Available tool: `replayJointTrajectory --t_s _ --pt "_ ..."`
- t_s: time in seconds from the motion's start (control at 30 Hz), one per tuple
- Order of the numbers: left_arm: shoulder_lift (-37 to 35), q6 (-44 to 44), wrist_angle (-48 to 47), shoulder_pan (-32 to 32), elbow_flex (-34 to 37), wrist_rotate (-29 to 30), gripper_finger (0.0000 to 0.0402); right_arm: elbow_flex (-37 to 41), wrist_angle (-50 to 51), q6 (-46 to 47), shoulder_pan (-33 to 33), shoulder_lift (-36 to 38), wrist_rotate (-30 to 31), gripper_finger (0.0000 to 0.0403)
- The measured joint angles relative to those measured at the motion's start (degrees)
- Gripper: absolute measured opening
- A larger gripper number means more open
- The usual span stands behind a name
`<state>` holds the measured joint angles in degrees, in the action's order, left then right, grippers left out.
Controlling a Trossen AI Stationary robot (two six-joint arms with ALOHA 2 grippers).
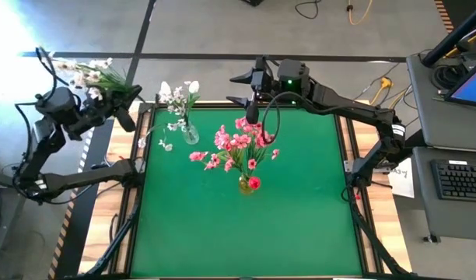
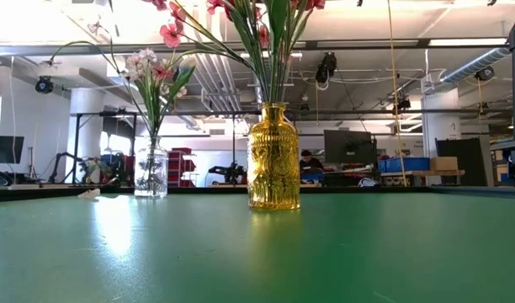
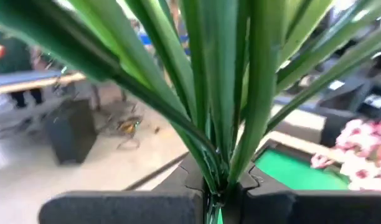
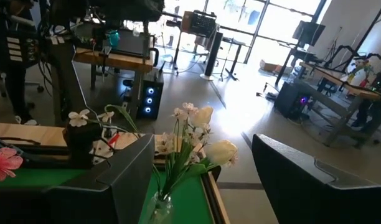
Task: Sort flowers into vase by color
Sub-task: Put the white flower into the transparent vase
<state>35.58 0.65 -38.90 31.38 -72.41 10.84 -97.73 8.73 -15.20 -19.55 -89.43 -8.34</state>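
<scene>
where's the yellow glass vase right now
In the high view the yellow glass vase stands near the middle of the green table, holding the pink flowers; the clear vase of white flowers sits toward the left arm's side.

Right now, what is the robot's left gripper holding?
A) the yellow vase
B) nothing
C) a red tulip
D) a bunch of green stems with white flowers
D: the left gripper is shut on a white flower spray, held off the table's left far corner; its green stems fan out from between the fingers.
</scene>
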Motion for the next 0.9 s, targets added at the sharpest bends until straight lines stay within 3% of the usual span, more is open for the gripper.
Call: replayJointTrajectory --t_s 0.2,0.47,0.9 --pt "1.12 -0.8 0.6 0.04 4.72 8.08 0.0 0.14 -0.06 -0.44 0.0 0.0 -0.02 0.0267" --pt "2.24 -1.11 9.37 0.02 14.16 10.61 0.0 0.95 0.35 -0.36 0.0 0.0 -0.07 0.0263" --pt "-6.09 -3.31 24.15 0.44 31.86 13.59 0.0 1.44 1.6 -0.85 0.0 0.0 -0.15 0.0267"
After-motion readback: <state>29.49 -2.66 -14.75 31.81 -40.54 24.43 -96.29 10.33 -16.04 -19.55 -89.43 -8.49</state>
